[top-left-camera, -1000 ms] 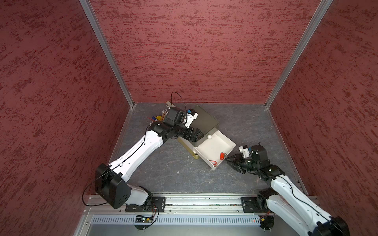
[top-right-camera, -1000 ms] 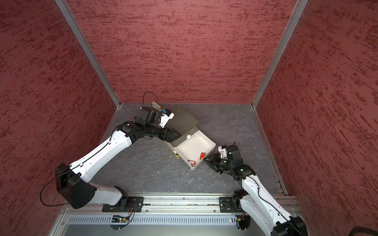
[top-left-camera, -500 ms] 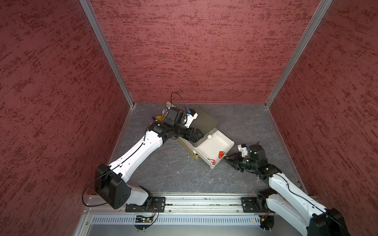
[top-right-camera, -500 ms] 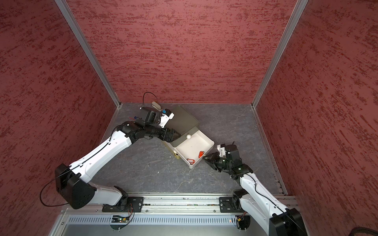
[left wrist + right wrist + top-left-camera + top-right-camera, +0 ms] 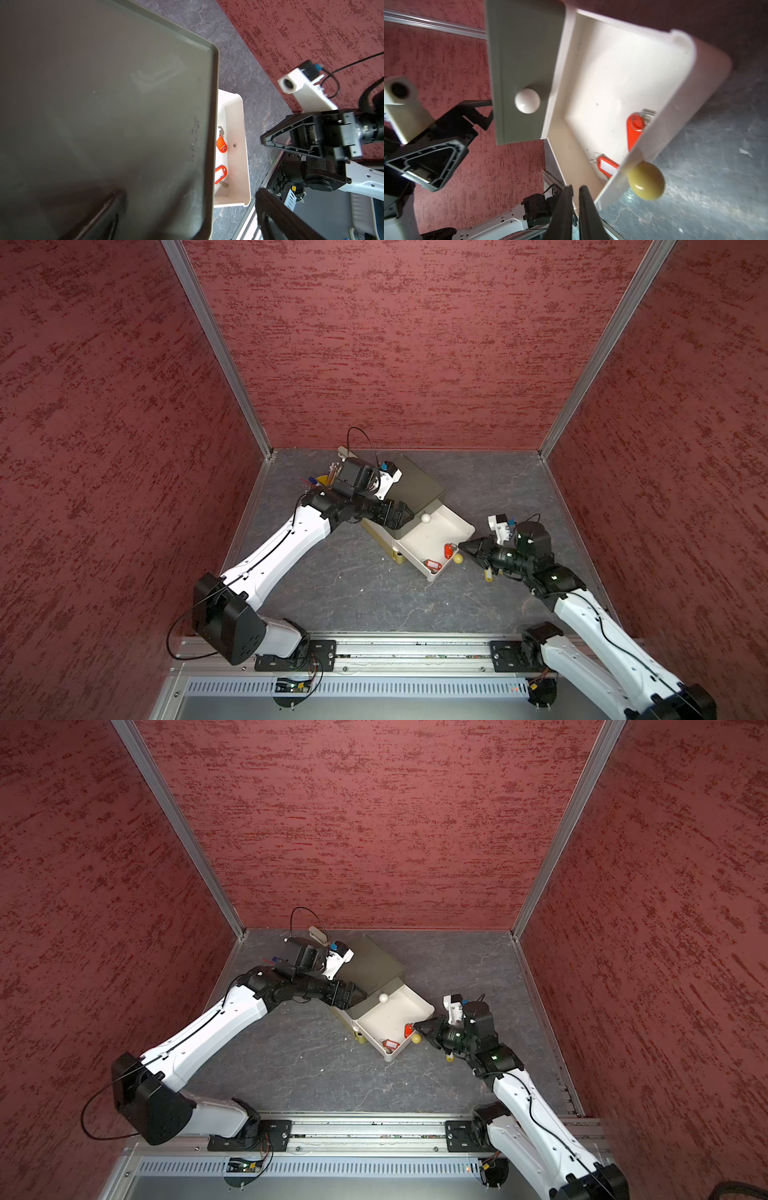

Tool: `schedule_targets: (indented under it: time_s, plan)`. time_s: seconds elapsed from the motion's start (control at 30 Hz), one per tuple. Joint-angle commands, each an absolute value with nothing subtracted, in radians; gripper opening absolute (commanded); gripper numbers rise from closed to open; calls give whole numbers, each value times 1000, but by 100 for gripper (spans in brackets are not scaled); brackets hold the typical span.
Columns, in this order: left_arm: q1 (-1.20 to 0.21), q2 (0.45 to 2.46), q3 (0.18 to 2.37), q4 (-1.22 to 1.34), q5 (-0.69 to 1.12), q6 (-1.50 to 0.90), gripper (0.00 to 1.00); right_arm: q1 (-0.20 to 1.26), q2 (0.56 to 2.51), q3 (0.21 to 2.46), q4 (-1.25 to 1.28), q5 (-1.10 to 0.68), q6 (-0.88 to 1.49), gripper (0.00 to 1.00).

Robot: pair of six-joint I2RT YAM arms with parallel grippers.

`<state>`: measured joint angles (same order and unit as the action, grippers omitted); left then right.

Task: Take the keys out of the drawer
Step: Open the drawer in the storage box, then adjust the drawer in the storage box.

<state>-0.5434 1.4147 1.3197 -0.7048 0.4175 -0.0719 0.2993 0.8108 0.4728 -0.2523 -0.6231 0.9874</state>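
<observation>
Plainly, two keys lie inside the drawer: one red-tagged key sits tight against the drawer's front wall, and the other red-tagged key lies near a front corner. A yellow-tagged key lies on the table, outside the drawer and near its front. The right pincer hangs just outside the drawer's front wall, beside the yellow knob. Its jaws are almost together with nothing between them. Going in like that, it can only nudge a tag, not take it. A low approach would likely hit the front wall or the knob and push the drawer in. The left pincer stands wide open at the cabinet behind the drawer, clamping nothing, so a knock could slide the whole unit. The tag against the wall leaves little room for a finger, and so flat a tag may slip out of a pinch.
</observation>
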Motion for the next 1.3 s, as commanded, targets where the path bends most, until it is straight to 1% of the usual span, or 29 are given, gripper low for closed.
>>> schedule_targets:
  time_s: [0.0, 0.03, 0.07, 0.13, 0.23, 0.37, 0.53, 0.7, 0.8, 1.0, 1.1, 1.27]
  plan:
    - [-537, 1430, 1289, -804, 400, -81, 100, 295, 781, 418, -283, -599, 996, 20]
    - [-538, 1431, 1289, -804, 399, -81, 100, 296, 776, 421, -290, -596, 996, 30]
    - [-537, 1430, 1289, -805, 399, -81, 100, 296, 777, 430, -300, -596, 992, 36]
    - [-536, 1432, 1289, -804, 400, -79, 100, 296, 792, 457, -323, -598, 975, 39]
    - [-537, 1435, 1287, -801, 402, -81, 100, 296, 813, 490, -352, -597, 953, 51]
    - [-537, 1433, 1282, -796, 403, -82, 100, 296, 826, 494, -348, -596, 949, 51]
    - [-535, 1423, 1273, -799, 402, -82, 100, 296, 851, 458, -278, -618, 955, 47]
    - [-535, 1413, 1273, -807, 399, -82, 100, 296, 828, 434, -229, -617, 998, 47]
    - [-535, 1411, 1271, -807, 399, -81, 100, 298, 824, 503, -357, -584, 988, 48]
    - [-535, 1414, 1262, -785, 400, -89, 100, 324, 880, 742, -814, -447, 963, 49]
    - [-536, 1418, 1256, -772, 402, -91, 100, 333, 910, 822, -898, -400, 963, 49]
    - [-533, 1424, 1252, -762, 405, -94, 100, 337, 1044, 947, -976, -361, 935, 48]
